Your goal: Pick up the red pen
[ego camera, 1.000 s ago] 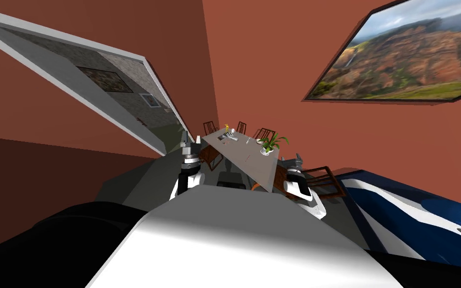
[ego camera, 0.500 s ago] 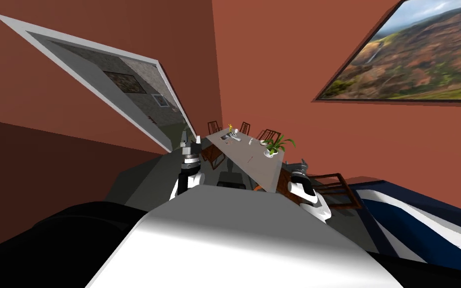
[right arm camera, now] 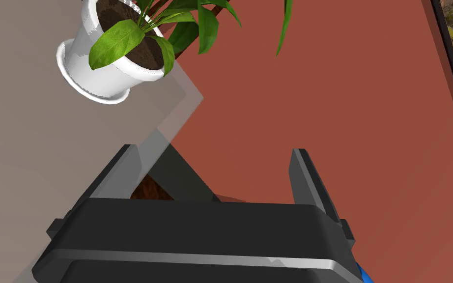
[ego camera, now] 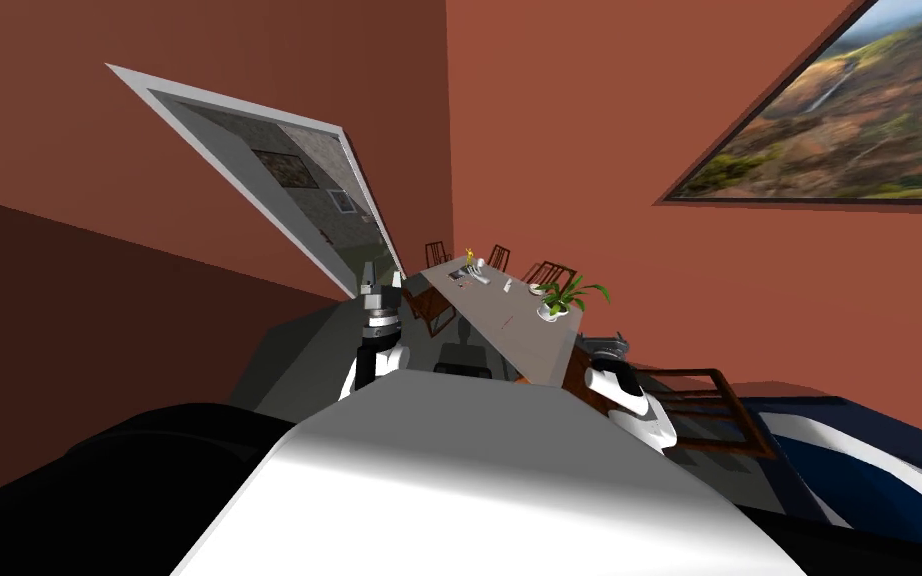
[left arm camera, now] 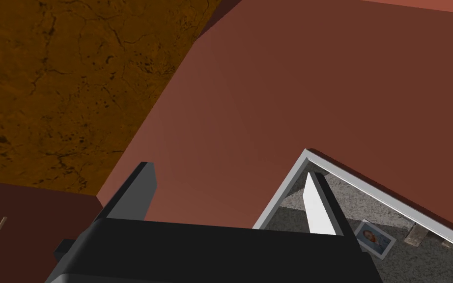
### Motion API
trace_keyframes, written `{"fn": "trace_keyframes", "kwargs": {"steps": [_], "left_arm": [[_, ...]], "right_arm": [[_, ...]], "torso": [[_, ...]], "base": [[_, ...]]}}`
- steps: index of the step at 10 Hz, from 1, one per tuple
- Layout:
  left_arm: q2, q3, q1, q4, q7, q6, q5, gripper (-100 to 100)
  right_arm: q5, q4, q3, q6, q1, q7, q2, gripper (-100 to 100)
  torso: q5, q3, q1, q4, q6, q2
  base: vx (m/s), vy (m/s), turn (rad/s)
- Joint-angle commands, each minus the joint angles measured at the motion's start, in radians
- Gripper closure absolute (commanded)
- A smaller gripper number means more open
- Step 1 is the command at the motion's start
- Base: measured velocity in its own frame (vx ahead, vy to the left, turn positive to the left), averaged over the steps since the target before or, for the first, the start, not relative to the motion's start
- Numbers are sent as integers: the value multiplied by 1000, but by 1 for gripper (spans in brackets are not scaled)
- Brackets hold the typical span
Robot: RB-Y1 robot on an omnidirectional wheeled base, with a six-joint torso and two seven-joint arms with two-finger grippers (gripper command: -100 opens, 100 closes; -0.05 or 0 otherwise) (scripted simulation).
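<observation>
- Progress on the task looks early: neither tool holds anything, and the grasp has not begun.
- Red pen: I cannot pick it out with certainty. It is most likely among the small things lying on the long grey worktop (ego camera: pixel 509 335), which are too small in the head view to tell apart by colour.
- Potted plant (right arm camera: pixel 107 64): it stands in a white pot on the worktop, close to the corner nearest the right arm.
- Right tool (right arm camera: pixel 212 148): released, with its fingers spread and nothing between them. It is at that near corner of the worktop, beside the plant and apart from it. One finger shows in front of the worktop's edge.
- Left tool (left arm camera: pixel 229 169): also released and empty. It is raised off the worktop's other side and points toward the wall.
- Wooden chair (ego camera: pixel 694 400): it stands just beside the right arm and narrows the room there.
- What is left, as I judge it: find the pen on the worktop, bring a tool over it, lower, clench on it and lift.
</observation>
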Motion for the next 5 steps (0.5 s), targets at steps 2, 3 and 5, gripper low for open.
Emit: {"fn": "trace_keyframes", "kwargs": {"steps": [2,3,5], "left_arm": [[0,0,0,0,0,0,0,0],[0,0,0,0,0,0,0,0],[0,0,0,0,0,0,0,0]], "right_arm": [[1,64,-19,22,-20,-38,-5,-100],[-2,107,-61,68,-42,-86,-13,-100],[-5,155,-102,112,-64,-131,-21,-100]], "torso": [[0,0,0,0,1,0],[0,0,-1,0,1,0],[0,0,0,0,1,0]], "base": [[8,3,60],[12,14,248],[16,11,181]]}}
